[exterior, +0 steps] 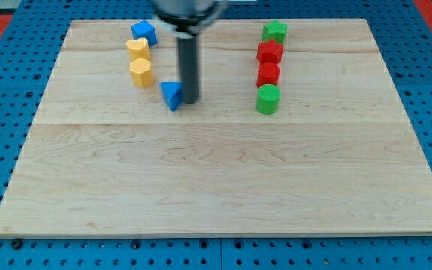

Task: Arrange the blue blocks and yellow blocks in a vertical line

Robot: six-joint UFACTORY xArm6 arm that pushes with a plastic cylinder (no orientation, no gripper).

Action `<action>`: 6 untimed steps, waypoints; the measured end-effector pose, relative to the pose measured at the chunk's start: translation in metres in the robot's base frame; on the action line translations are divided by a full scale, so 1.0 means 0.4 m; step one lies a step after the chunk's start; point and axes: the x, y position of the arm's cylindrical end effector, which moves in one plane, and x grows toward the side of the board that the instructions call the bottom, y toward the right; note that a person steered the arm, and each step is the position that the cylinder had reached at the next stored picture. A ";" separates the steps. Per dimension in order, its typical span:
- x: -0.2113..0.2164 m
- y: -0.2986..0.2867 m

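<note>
A blue block [144, 31] sits near the view's top left. Below it stand two yellow blocks, a heart-shaped one [137, 50] above the other [141, 73], in a rough vertical line. A blue triangular block [171, 95] lies lower and to the right of that line. My tip [189, 100] rests right beside the blue triangular block, on its right side, touching or nearly touching it. The dark rod rises from there to the view's top.
To the right, a green star block [274, 31], a red star block [270, 52], a red block [268, 74] and a green cylinder [268, 98] form a vertical line. The wooden board [216, 180] lies on a blue pegboard.
</note>
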 end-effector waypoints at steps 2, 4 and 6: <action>0.066 0.093; 0.368 0.075; 0.382 0.078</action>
